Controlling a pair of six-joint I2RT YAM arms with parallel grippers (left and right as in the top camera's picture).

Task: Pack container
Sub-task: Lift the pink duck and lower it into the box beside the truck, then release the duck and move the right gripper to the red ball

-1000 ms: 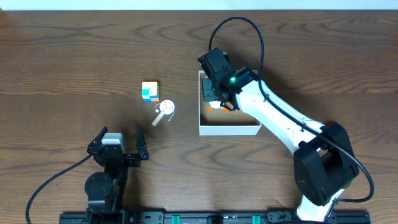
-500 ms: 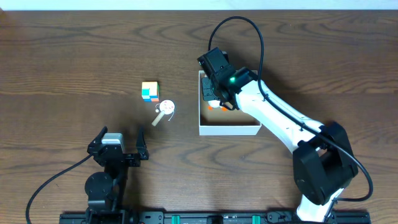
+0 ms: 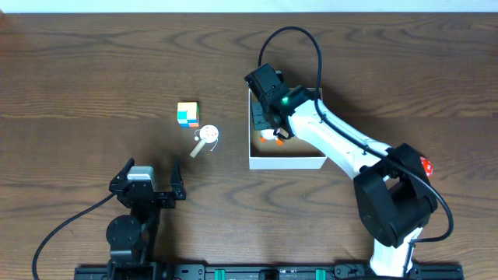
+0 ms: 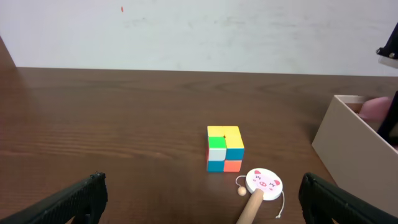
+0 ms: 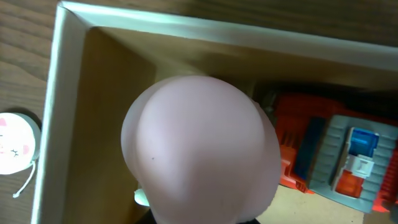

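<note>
Right gripper (image 3: 269,127) has edged left, now low over container (image 3: 288,162), right of table centre. Pink toy (image 5: 202,149) at its far-left corner, beside orange toy (image 5: 298,137). Toy hides fingers: cannot tell grip. Left gripper (image 3: 150,177) spread wide, parked near. Cube (image 3: 187,114), rattle (image 3: 208,135) unmoved outside, likely still to pack.

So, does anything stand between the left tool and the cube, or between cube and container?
Nothing visible between the left tool and the cube; the pig drum lies off to the side. The table from cube to container is bare too, but the right tool, at a pink toy, hangs over that side.
</note>
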